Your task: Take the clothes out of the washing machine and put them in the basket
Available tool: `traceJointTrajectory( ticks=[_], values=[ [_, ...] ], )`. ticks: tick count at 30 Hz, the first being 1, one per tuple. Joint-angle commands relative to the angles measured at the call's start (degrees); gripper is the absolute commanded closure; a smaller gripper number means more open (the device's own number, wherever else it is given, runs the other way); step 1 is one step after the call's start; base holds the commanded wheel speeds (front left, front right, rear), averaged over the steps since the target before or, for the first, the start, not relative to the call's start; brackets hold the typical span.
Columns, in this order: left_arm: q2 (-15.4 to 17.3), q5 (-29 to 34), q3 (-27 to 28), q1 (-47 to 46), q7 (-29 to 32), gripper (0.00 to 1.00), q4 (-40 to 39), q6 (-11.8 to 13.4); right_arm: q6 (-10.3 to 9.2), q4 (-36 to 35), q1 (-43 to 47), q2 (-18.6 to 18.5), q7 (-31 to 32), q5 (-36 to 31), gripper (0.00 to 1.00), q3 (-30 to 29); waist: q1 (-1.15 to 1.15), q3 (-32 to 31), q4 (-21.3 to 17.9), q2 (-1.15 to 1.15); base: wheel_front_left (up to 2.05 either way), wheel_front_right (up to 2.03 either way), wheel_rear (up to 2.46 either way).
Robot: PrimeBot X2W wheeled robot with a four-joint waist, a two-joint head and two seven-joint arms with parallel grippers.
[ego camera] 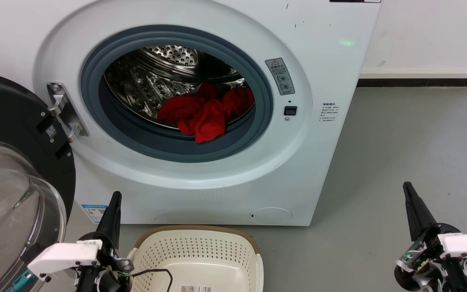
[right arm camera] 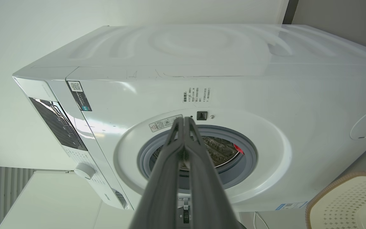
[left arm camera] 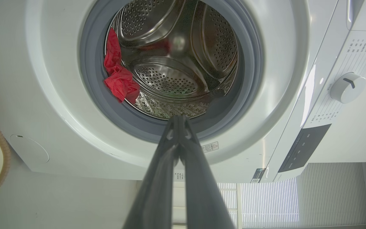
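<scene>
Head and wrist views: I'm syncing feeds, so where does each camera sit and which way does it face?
Head view: on the head, facing forward and down at the washing machine, red clothes and basket; left gripper and right gripper low at the corners.
Left wrist view: on that wrist, facing into the drum; its shut fingers rise from below.
Right wrist view: on that wrist, facing the machine's front; its shut fingers likewise.
Shared: both wrist views catch the basket's rim.

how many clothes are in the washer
1 red bundle, lying at the front of the drum of the washing machine, its lower edge over the grey ring. It may be several garments tangled together; others could be hidden.
</scene>
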Motion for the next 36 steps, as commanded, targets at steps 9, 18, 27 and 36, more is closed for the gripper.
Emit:
traceJointTrajectory(
  ticks=[9, 18, 27, 36],
  values=[
    [-0.1, -0.1, 0.1, -0.3, 0.1, 1.00, 0.0, -0.1, 0.00, 0.1, -0.7, 0.2, 0.0, -0.2, 1.00, 0.0, 0.00, 0.0, 0.0, 0.00, 0.00, 0.00, 0.00],
    [0.0, 0.0, 0.0, 0.1, 0.0, 0.00, 0.3, 0.0, 0.01, 0.2, 0.1, 0.0, 0.0, 0.0, 0.00, 0.0, 0.00, 0.0, 0.0, 0.00, 0.00, 0.00, 0.00],
    [-0.1, 2.0, -0.3, 1.7, -1.7, 0.00, 0.3, 0.0, 0.00, 1.2, 1.8, 0.0, -1.7, -1.4, 0.00, 0.2, 0.00, 0.0, 0.0, 0.00, 0.00, 0.00, 0.00],
    [-0.1, 11.9, -0.7, 2.2, -4.2, 0.00, -2.8, 1.6, 0.00, -1.2, 2.6, 0.0, -4.2, -12.4, 0.00, -0.6, 0.00, 0.2, 0.0, 0.00, 0.00, 0.00, 0.00]
  ],
)
